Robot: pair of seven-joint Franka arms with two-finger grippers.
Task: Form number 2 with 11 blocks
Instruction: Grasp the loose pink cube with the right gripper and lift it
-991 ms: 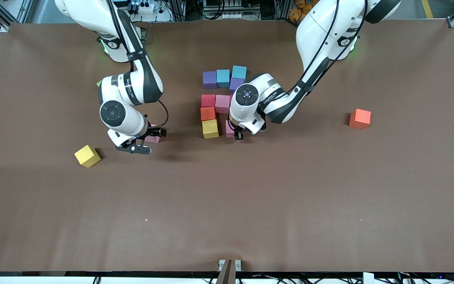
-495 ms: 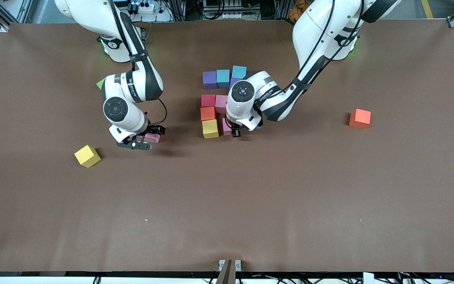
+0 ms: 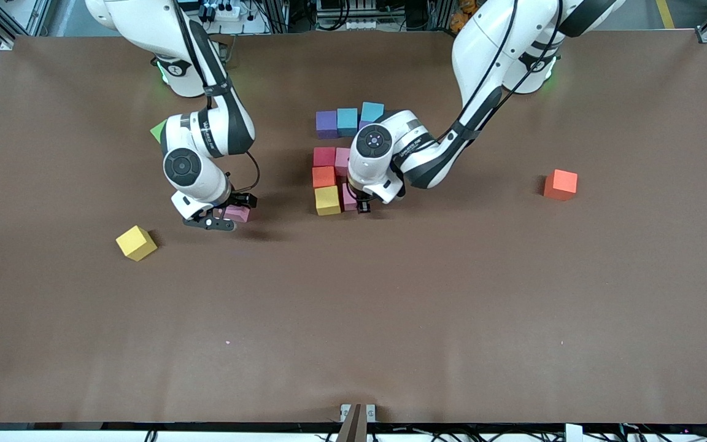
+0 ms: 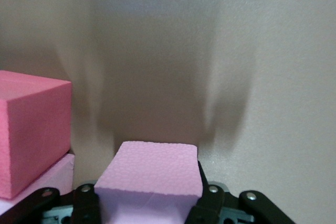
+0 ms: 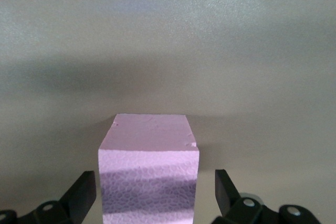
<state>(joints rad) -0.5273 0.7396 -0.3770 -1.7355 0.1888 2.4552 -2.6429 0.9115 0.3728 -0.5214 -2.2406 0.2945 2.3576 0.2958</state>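
Pinched hard on a pink cube [image 4: 149, 174], the left gripper [image 3: 359, 205] sits low at the centre of the front view, the cube just beside the yellow block [image 3: 328, 200], likely to extend the bottom row of the number 2 [image 3: 338, 161]. The right gripper's fingers [image 5: 84, 192] stand spread on either side of another pink cube [image 3: 237, 213] on the table [image 3: 390, 319], left of centre, apparently ready to close on it.

Largest first: the brown table fills the frame. On it the half-built digit sits at upper centre: purple [image 3: 326, 123] and two light blue cubes [image 3: 347, 121] along its top, then red [image 3: 324, 156], orange [image 3: 323, 177] and yellow descending. Loose blocks lie apart: a yellow one [image 3: 136, 242] at lower left, an orange-red one [image 3: 560, 184] at right, and a green corner [image 3: 158, 130] showing by the right arm.
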